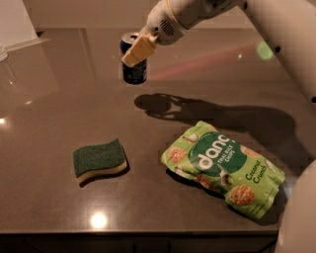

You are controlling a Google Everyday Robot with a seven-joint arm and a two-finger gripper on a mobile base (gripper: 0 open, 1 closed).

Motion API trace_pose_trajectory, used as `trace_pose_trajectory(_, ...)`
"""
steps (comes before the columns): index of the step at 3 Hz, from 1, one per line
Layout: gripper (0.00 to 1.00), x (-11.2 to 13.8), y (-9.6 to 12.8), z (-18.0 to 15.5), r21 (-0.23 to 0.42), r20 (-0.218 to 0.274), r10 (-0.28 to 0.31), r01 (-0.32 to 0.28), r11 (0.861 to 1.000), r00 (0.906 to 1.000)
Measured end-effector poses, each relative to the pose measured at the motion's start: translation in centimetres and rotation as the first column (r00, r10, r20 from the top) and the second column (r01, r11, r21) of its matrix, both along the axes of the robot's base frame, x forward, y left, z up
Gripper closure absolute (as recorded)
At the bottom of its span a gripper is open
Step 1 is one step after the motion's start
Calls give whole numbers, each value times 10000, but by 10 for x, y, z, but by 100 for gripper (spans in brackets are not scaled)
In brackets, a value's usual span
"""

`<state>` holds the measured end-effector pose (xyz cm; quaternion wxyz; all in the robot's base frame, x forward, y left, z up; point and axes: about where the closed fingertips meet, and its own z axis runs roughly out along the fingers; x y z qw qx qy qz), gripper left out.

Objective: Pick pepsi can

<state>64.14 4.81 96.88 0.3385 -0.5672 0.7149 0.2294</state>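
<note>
Claw (133,55) clamped on pepsi can (134,74) — can upright, held just off the table (59,99) toward far edge, its shadow lying apart from it. Sponge (98,160) near front edge; chips bag (224,170) twd front-right corner, well apart from sponge.

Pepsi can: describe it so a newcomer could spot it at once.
Look at the far side of the dark tabletop, beyond the green sponge and the chips bag. There the gripper on the white arm grips the pepsi can. It is the only dark navy cylinder with a silver top; its neighbours are green and flat.
</note>
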Motion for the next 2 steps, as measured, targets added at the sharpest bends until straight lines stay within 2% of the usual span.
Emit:
trace_pose_trajectory(1,100,-17,3,45,19,487,806,-808,9967,9956)
trace_pose_trajectory(2,100,-31,7,83,-5,951,1583,-1590,9873,9828)
